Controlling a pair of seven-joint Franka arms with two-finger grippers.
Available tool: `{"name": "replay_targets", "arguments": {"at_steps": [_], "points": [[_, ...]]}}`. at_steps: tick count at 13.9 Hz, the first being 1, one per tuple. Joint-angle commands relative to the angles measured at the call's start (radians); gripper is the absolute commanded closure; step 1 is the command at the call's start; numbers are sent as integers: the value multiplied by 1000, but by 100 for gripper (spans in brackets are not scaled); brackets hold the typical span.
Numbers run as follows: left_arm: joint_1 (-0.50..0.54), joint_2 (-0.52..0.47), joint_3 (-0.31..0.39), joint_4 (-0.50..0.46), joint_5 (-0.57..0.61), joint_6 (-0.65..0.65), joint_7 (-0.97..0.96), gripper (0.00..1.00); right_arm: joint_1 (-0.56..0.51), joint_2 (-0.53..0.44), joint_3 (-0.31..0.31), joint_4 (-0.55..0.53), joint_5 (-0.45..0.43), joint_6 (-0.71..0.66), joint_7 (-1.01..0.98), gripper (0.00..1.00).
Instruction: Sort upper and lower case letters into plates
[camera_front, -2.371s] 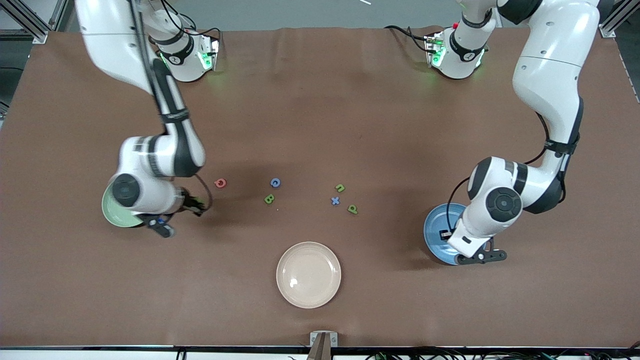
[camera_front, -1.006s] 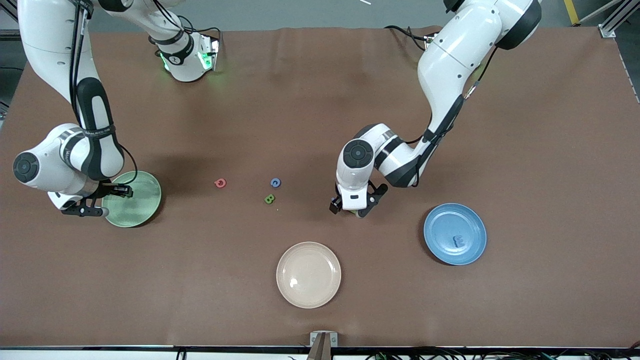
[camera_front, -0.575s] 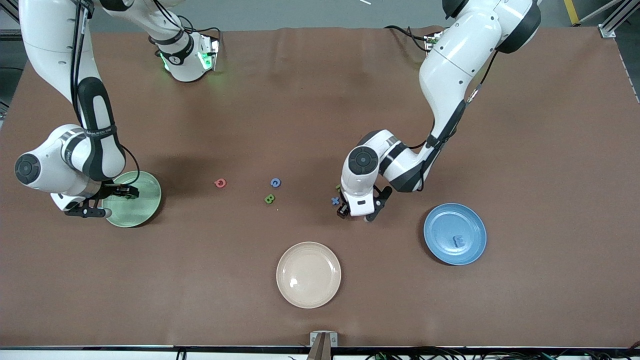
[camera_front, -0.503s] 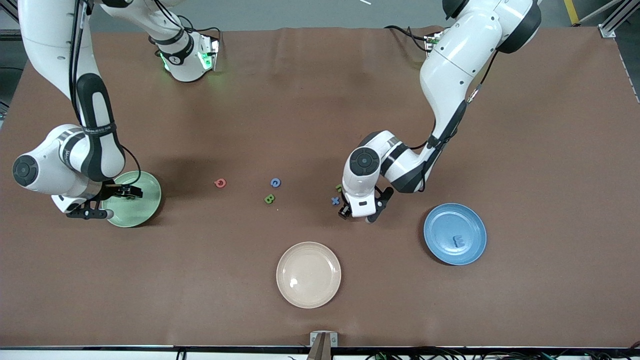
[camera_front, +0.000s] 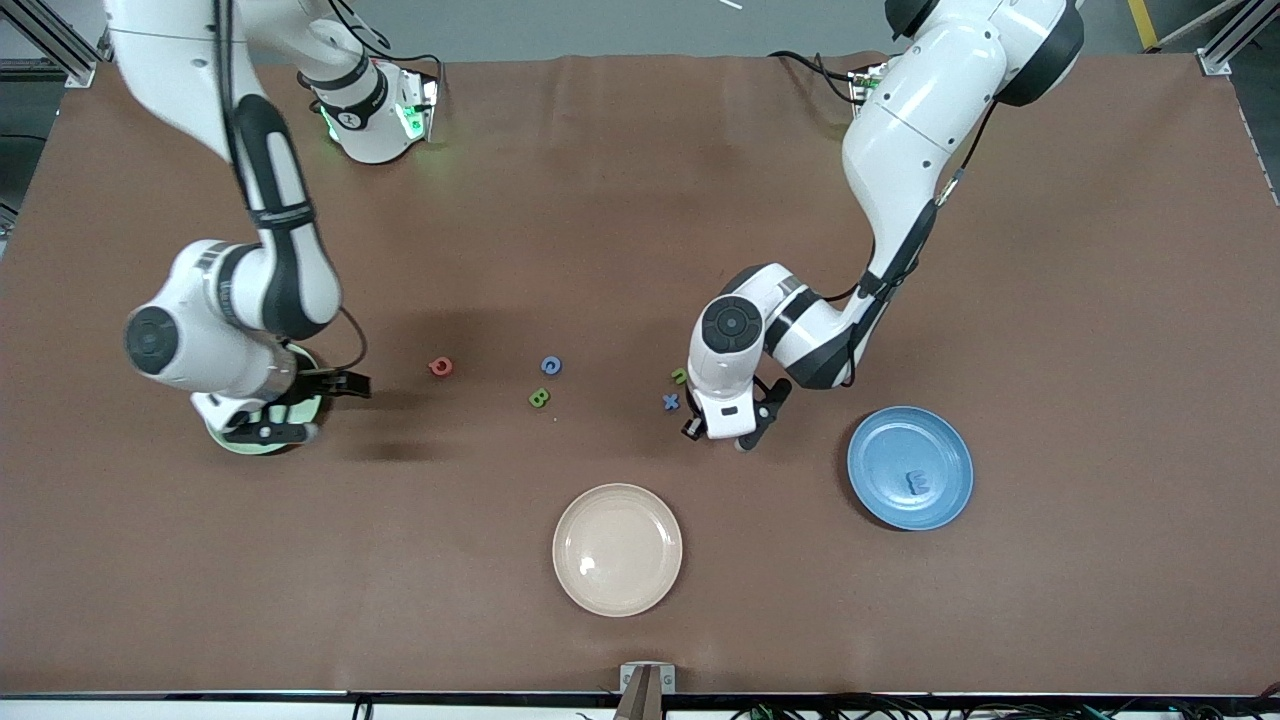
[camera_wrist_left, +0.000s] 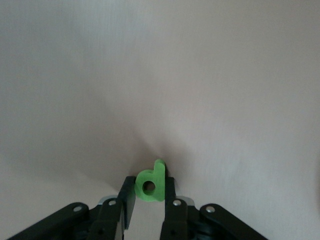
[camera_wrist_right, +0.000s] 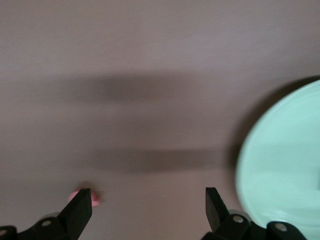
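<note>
Near the middle of the brown table, the left gripper (camera_front: 718, 432) has its two black fingers pressed together on a small green foam letter p (camera_wrist_left: 150, 182). Beside it lie a little blue x (camera_front: 671, 402) and a small green n (camera_front: 680, 376). The round blue plate (camera_front: 935, 445), with one blue letter E (camera_front: 917, 484) in it, sits toward the left arm's end of the table.

The right gripper (camera_front: 322, 402) hangs over the edge of the round pale green plate (camera_wrist_right: 280, 170), fingers wide apart and holding nothing. A small red letter (camera_front: 440, 367) lies close by.

The step looks like picking up the p. Next, the left arm needs to lift it and carry it to one plate. The right arm looks ready to go for the red letter.
</note>
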Motion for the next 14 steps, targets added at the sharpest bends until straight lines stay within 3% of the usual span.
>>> {"name": "replay_targets", "arguments": {"at_steps": [1,5,10,11,12,13,14], "points": [[82,-46,14,-3,71,-56,100,100,69,-14,-10,-58,28,64,65,0],[202,-104,13,0,82,-67,355,100,144,6,-8,-138,96,212,78,0],[332,-106,13,-50,82,-81,593,98,215,21,-8,-181,142,262,118,1],[355,-101,13,-63,82,-82,625,91,223,23,-8,-188,142,277,118,7],[366,-94,13,-70,82,-81,622,58,232,30,-8,-193,142,286,117,14],[368,-94,13,-70,79,-81,607,19,240,36,-8,-195,142,285,118,21],[363,-100,10,-70,70,-81,592,0,240,36,-8,-204,142,286,118,25]]}}
